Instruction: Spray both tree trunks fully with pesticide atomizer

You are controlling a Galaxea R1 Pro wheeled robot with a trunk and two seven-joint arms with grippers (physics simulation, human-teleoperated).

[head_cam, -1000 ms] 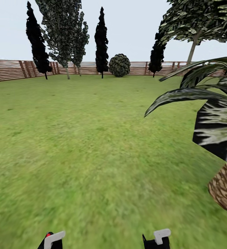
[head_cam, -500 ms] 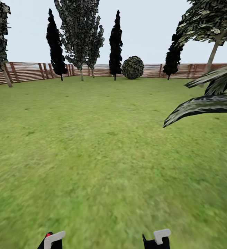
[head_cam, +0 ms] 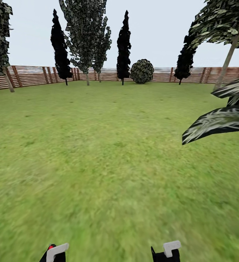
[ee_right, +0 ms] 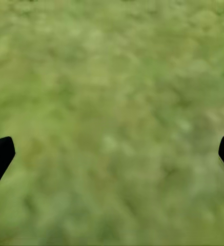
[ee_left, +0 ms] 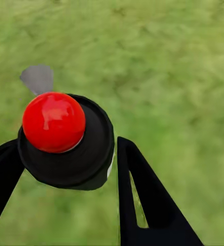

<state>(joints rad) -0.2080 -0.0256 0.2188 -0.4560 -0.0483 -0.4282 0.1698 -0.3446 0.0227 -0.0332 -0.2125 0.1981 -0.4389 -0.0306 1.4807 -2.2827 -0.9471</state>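
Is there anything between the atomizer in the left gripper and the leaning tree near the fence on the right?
Mostly open lawn. The dark striped fronds reach in from the right, close to the line from the atomizer in the left gripper to that tree's trunk.

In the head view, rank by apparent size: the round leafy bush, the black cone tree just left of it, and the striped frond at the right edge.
1. Striped dark-green frond, though nearness inflates it.
2. Black cone-shaped tree.
3. Round leafy bush.
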